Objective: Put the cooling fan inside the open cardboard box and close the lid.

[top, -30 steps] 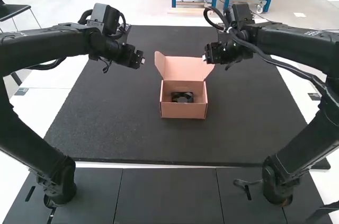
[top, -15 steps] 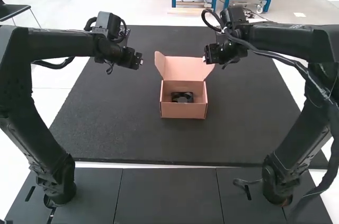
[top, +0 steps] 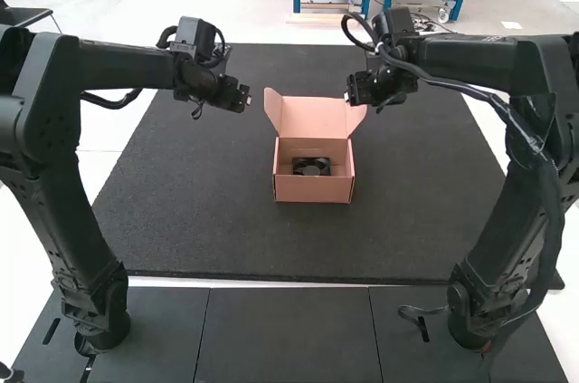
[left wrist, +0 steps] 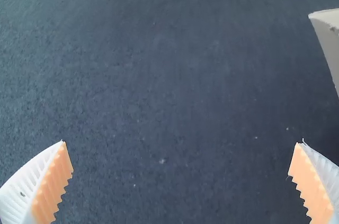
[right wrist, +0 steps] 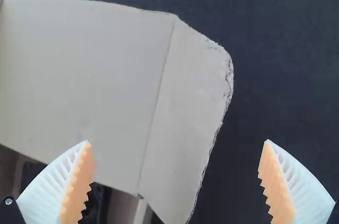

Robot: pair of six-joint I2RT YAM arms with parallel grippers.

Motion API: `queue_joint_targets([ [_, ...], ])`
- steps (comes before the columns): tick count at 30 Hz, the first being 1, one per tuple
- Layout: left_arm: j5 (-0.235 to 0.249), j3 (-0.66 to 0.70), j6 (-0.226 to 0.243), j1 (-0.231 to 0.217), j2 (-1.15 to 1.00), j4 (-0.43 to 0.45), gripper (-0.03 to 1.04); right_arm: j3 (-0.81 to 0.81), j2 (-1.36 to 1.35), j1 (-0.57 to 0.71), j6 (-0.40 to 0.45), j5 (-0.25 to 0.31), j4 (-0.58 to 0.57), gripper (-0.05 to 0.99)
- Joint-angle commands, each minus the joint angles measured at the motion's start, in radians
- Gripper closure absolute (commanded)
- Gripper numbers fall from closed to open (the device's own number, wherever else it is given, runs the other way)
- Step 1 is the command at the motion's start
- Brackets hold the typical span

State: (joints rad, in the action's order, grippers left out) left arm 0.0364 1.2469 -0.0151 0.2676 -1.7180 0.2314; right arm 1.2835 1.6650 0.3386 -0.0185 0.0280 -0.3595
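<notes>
The right gripper point(right wrist: 177, 142), jaws partly open, hangs over the side flap of the raised lid point(right wrist: 95, 75). The left gripper point(left wrist: 182, 144), spread wider, hangs above the mat point(left wrist: 159, 49) just beside that lid. The cooling fan point(top: 312, 166) lies inside the open cardboard box point(top: 312, 187).

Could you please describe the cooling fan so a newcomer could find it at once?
On the black mat, near its middle, stands a small brown cardboard box with its lid raised at the back. The fan lies inside on the bottom: the one black thing with a round opening against the pale cardboard.
</notes>
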Motion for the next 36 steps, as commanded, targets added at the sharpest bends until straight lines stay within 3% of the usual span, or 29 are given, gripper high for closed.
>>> queue_joint_targets([
  [1, -0.012, 0.048, 0.014, 0.005, -0.028, -0.010, 0.04, 0.050, 0.009, -0.029, 0.009, 0.009, 0.002, 0.24],
  [6, -0.029, 0.091, 0.014, 0.018, -0.069, -0.004, 0.04, 0.076, 0.025, -0.036, 0.014, 0.004, -0.010, 0.24],
  [15, -0.145, 0.148, 0.010, 0.027, -0.086, 0.019, 0.04, 0.097, 0.039, -0.036, 0.037, -0.037, -0.041, 0.24],
  [23, -0.205, 0.151, 0.006, 0.028, -0.088, 0.032, 0.04, 0.120, 0.058, -0.038, 0.043, -0.050, -0.072, 0.26],
  [32, -0.222, 0.149, 0.000, 0.056, -0.086, 0.034, 0.04, 0.132, 0.073, -0.044, 0.049, -0.057, -0.084, 0.32],
  [36, -0.227, 0.151, -0.003, 0.067, -0.086, 0.034, 0.04, 0.134, 0.076, -0.044, 0.057, -0.059, -0.084, 0.40],
])
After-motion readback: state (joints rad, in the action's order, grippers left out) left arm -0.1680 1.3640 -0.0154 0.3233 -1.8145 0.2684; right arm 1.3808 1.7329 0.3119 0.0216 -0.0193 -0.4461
